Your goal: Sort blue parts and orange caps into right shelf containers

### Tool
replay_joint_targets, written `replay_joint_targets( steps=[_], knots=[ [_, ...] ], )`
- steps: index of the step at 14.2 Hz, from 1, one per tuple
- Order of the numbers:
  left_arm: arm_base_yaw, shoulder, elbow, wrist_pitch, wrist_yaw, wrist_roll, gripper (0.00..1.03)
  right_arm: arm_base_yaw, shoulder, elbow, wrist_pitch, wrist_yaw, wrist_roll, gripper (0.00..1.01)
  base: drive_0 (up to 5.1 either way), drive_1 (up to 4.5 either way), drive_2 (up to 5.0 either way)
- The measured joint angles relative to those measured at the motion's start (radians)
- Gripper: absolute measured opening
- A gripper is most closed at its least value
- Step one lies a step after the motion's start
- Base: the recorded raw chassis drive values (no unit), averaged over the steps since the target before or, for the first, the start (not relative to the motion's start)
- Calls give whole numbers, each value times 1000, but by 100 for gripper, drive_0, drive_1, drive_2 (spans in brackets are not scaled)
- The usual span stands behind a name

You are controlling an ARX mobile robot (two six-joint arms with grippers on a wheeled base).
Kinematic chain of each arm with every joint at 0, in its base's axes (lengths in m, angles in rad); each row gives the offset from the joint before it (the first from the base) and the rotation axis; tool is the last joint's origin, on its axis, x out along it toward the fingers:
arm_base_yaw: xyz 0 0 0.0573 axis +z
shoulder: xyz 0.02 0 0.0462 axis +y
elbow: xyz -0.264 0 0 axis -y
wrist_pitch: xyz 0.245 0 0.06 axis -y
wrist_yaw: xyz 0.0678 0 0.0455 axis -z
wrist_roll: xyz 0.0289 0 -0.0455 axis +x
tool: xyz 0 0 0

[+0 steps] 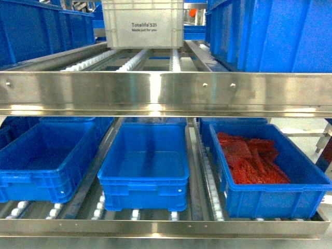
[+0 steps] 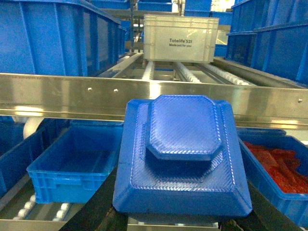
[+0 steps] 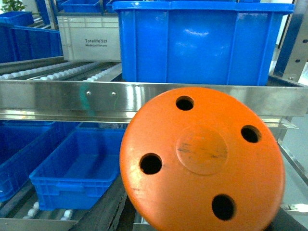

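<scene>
The white crate on the upper rollers reads "Totelife 521, Made just for you"; no other writing shows. Below the steel rail three shallow blue bins sit side by side: the left bin and middle bin show bare floors, and the right bin holds red pieces. The blue part fills the left wrist view just before that rail and the orange cap, with four holes, fills the right wrist view likewise, yet neither claw is visible, though each holds its part.
</scene>
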Motion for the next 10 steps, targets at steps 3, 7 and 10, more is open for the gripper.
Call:
replay_joint_targets(
  steps=[3,7,10],
  knots=[
    [0,0,0,-1,1,0,40,0,0,0,3,0,0,43,-494,251,251],
    [0,0,0,-3,2,0,40,0,0,0,-2,0,0,43,-492,254,254],
    [0,0,0,-2,2,0,40,0,0,0,-2,0,0,43,-487,258,258]
  ],
)
